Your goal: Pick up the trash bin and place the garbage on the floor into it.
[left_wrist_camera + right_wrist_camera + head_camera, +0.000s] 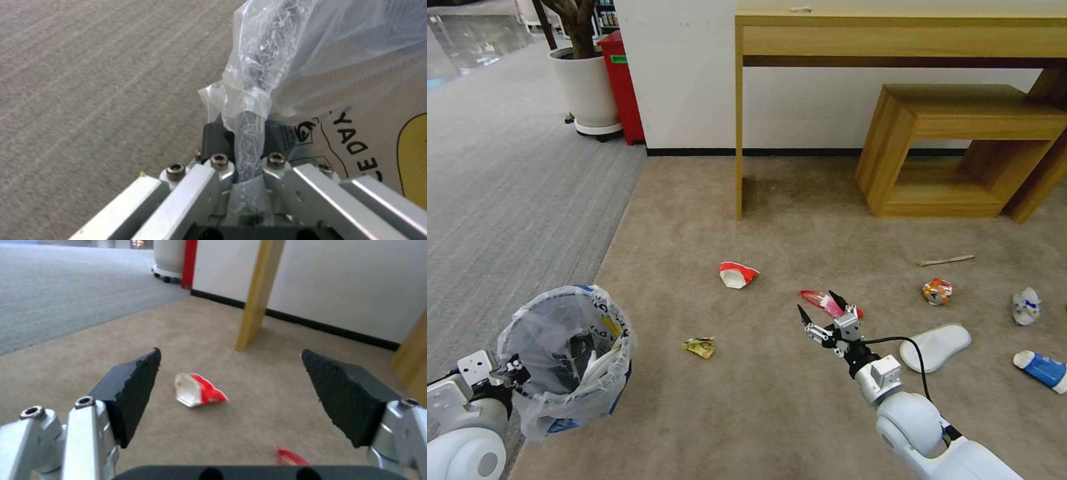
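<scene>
The trash bin point(564, 360), lined with a crinkled clear bag, hangs at the lower left. My left gripper point(510, 373) is shut on the bin's bagged rim point(247, 146). My right gripper point(820, 308) is open, well above the carpet beside a red wrapper point(817, 299). Beyond its black pads point(131, 390) lies a crumpled red-and-white paper cup point(198, 394) point(738, 274). More garbage lies around: a yellow wrapper point(699, 347), a crushed orange can point(937, 291), a wooden stick point(946, 260), a white slipper point(935, 347) and crumpled white paper point(1026, 306).
A wooden desk leg point(739, 133) and a low wooden bench point(960, 147) stand by the white wall ahead. A white planter point(587, 87) and red cabinet point(620, 80) are far left. A blue-and-white item point(1044, 370) lies at the right edge. Grey carpet borders the beige carpet on the left.
</scene>
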Controlling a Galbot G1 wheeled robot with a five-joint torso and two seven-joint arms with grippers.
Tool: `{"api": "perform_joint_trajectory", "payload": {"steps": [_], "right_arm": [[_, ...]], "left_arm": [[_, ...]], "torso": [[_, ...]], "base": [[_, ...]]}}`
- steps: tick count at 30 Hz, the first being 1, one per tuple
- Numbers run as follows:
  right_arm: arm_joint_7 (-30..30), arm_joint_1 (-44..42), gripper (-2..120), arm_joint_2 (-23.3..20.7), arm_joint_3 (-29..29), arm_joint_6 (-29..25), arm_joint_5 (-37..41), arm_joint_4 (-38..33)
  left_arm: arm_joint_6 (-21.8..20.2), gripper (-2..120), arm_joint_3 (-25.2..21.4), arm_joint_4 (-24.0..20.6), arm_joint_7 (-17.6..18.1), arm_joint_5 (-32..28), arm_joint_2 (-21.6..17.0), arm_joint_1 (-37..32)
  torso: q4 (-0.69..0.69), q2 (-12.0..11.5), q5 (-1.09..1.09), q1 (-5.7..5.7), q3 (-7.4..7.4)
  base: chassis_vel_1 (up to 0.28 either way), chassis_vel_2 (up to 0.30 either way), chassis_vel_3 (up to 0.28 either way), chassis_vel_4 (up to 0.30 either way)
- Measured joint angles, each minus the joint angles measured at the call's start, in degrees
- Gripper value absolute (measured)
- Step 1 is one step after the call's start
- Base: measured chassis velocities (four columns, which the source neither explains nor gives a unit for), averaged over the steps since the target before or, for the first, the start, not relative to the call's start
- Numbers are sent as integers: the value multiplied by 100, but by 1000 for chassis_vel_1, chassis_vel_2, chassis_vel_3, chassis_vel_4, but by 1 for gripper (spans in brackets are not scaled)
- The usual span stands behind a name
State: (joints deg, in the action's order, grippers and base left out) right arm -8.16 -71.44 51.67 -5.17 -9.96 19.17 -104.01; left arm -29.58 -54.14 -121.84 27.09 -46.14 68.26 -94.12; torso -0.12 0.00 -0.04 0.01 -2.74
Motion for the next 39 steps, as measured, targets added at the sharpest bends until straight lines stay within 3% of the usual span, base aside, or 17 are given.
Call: {"api": "perform_joint_trajectory", "payload": {"steps": [8,24,39], "right_arm": [[74,-35,80,8,-21,-106,-68,22],[102,10,78,18,-44,-108,-104,91],[122,52,77,49,-34,-126,-128,152]], "left_arm": [[24,0,17,0,5,35,19,-10],[67,0,21,35,-6,44,37,-10],[109,0,62,95,-19,74,33,29]], "torso": [[1,0,0,0,1],[0,0,-1,0,1],[-1,0,0,0,0]], "base": [[148,147,-143,-150],[0,0,0,0],[-88,83,82,-85]]}}
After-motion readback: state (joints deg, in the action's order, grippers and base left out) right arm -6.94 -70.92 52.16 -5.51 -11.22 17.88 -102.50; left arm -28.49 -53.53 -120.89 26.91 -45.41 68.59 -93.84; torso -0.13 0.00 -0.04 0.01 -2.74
